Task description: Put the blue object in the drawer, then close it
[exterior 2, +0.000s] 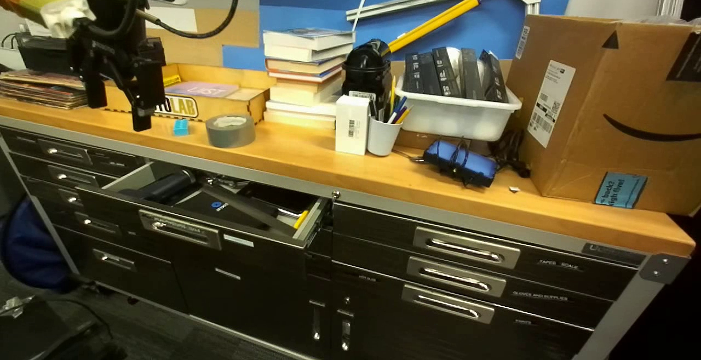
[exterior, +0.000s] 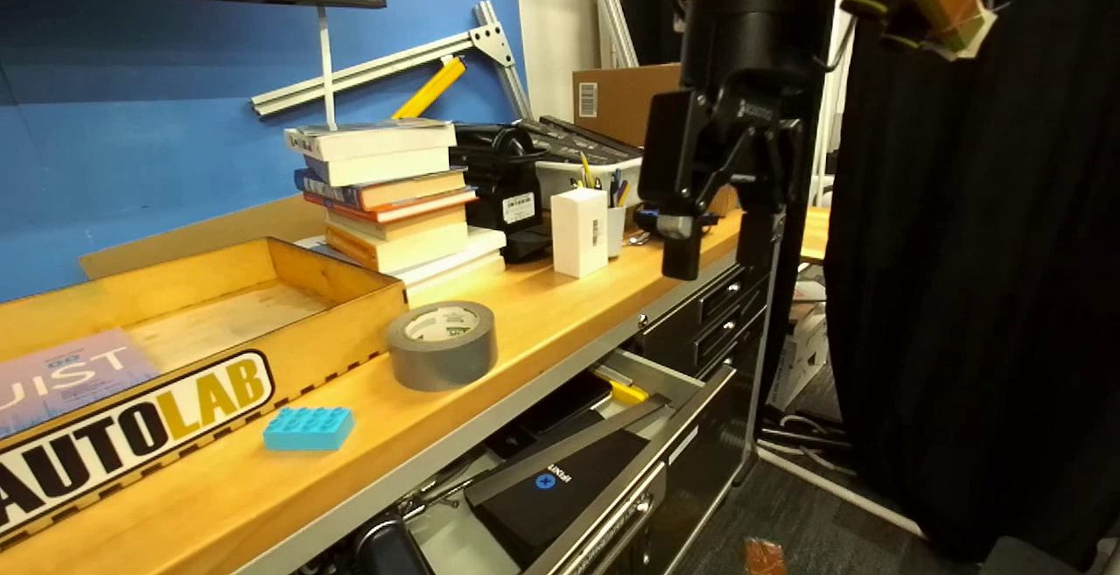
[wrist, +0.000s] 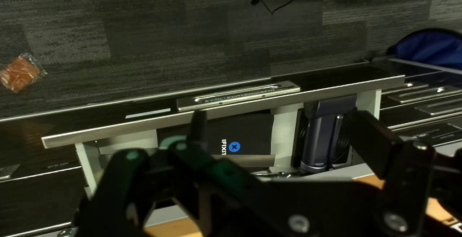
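In an exterior view, farthest left of the tool (exterior: 717, 255), a wooden tray (exterior: 337, 343) stands on the tabletop (exterior: 534, 308). Just beside the tray, lower than the tool and well apart from it, the blue block (exterior: 308, 431) lies studs up, its long axis at an angle to the tabletop's front edge: one short end points toward the tray, the other toward that edge. Then a grey tape roll (exterior: 444, 361), left of the tool. The pulled-out drawer (exterior: 634, 467) lies lower than the tool. Rightmost, the tool hangs, fingers (exterior: 681, 260) apart.
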